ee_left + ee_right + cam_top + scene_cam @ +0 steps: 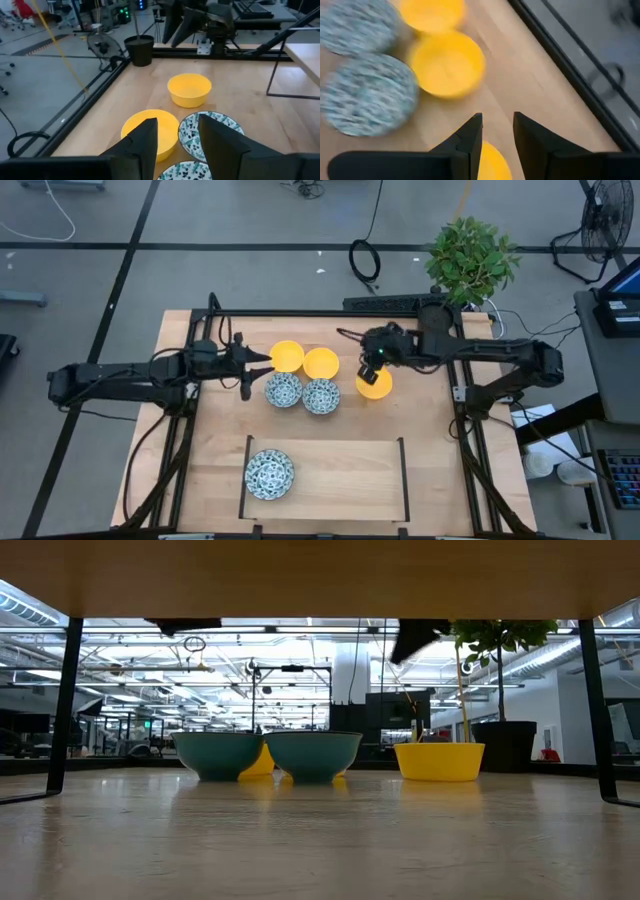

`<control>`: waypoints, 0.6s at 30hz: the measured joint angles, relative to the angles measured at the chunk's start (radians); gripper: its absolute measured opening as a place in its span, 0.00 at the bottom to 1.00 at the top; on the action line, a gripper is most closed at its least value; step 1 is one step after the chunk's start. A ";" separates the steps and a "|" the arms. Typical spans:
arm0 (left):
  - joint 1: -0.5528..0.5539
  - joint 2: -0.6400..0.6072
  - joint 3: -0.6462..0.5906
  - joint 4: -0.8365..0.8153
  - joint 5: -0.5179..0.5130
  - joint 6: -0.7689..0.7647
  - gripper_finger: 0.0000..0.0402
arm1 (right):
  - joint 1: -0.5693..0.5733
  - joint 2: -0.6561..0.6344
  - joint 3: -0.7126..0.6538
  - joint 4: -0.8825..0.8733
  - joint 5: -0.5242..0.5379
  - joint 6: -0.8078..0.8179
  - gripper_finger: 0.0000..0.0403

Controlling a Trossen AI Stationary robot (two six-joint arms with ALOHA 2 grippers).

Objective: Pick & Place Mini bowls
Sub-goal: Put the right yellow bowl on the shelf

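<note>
High view: right gripper (372,373), fingers apart, over lone yellow bowl (375,385); next descend and close. Left gripper (258,361) open, waiting beside bowl cluster.

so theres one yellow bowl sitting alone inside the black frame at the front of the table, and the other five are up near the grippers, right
Not quite: the bowl alone inside the black frame is white with a blue pattern, not yellow, as the high view shows. The other five bowls are indeed up near the left gripper and right gripper.
</note>
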 joint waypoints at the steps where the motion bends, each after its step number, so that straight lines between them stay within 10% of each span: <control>1: 0.000 0.000 -0.002 -0.001 -0.009 -0.002 0.35 | -0.016 -0.001 -0.005 -0.051 0.003 0.028 0.25; 18: 0.000 0.007 -0.002 -0.004 -0.046 -0.037 0.36 | -0.069 0.000 -0.282 -0.013 -0.164 0.220 0.29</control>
